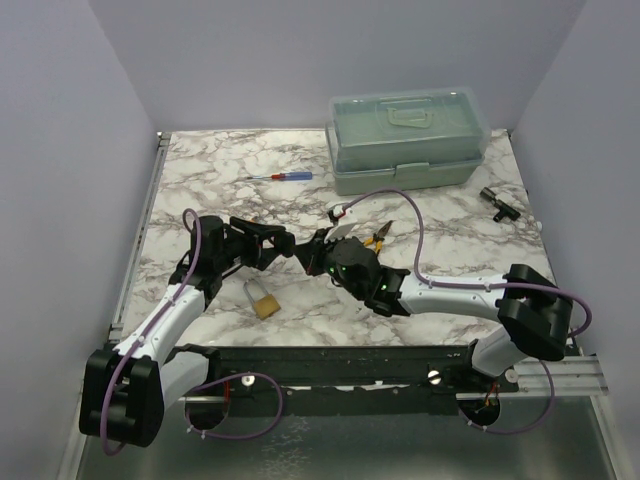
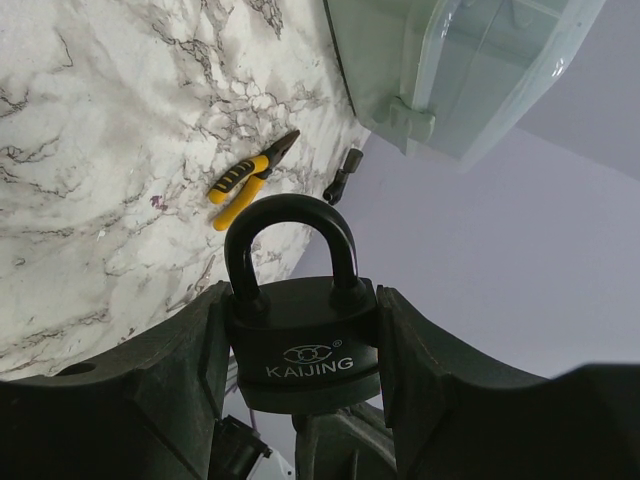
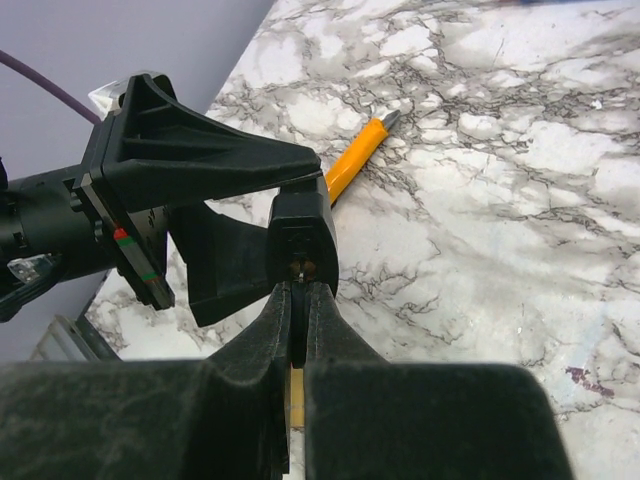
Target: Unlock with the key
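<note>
above bench [image 1: 200, 170]: left tool [image 1: 284, 243] clamps black padlock [image 2: 300, 345]; right tool [image 3: 300, 300] pinched shut at its keyway, key unseen. likely thin, stiff, slippery: pinch its flats.

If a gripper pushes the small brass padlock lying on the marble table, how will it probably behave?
The small brass padlock looks like solid metal, so it is probably heavy for its size and stiff. It lies flat on the marble table, so it would likely slide, not roll or tip.
</note>
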